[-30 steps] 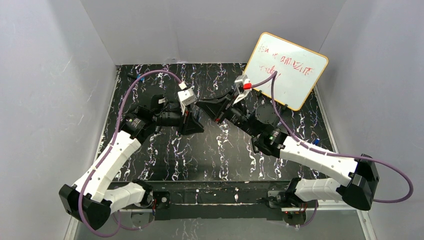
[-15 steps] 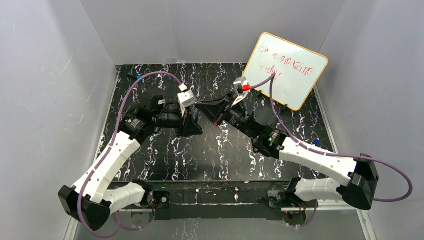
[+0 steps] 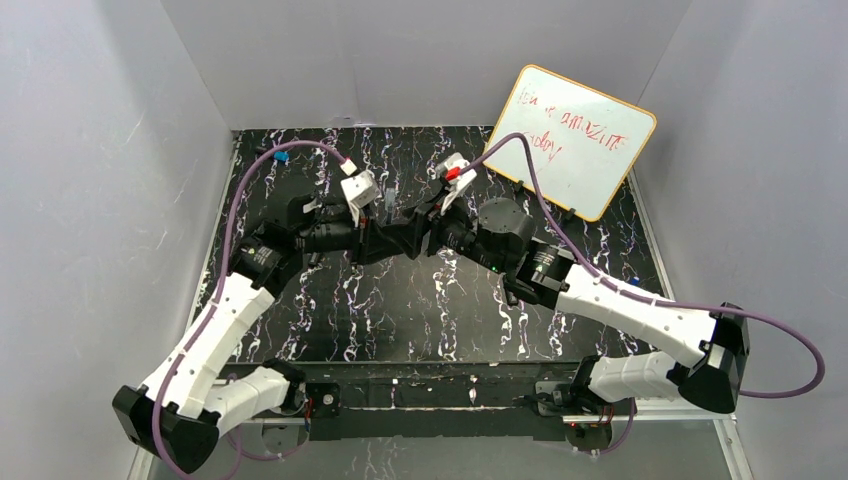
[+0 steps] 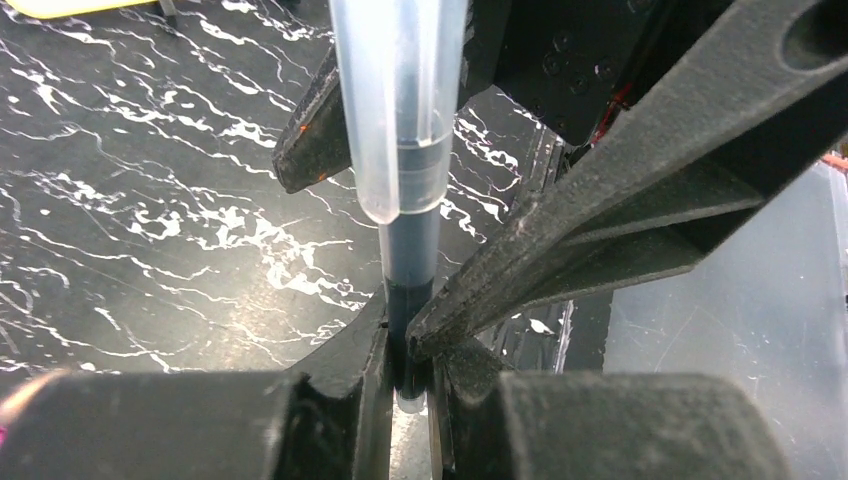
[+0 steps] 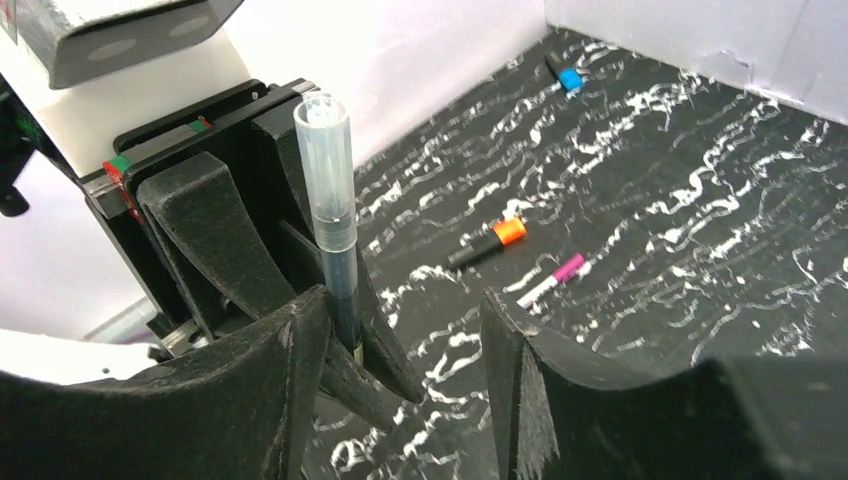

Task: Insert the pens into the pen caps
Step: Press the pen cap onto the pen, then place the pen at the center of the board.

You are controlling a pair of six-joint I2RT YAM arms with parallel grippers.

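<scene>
The left gripper (image 4: 408, 365) is clamping the lower barrel of the dark slim pen (image 4: 412, 250), whose far end is wearing a clear cap (image 4: 400, 100). The right gripper (image 5: 400, 310) is standing with its jaws apart, one finger (image 5: 290, 390) just beside the pen and not gripping it. Beyond the pen, an orange-capped black marker (image 5: 487, 243) and a pink-capped white pen (image 5: 553, 280) are lying near each other on the marbled table (image 5: 700, 200).
</scene>
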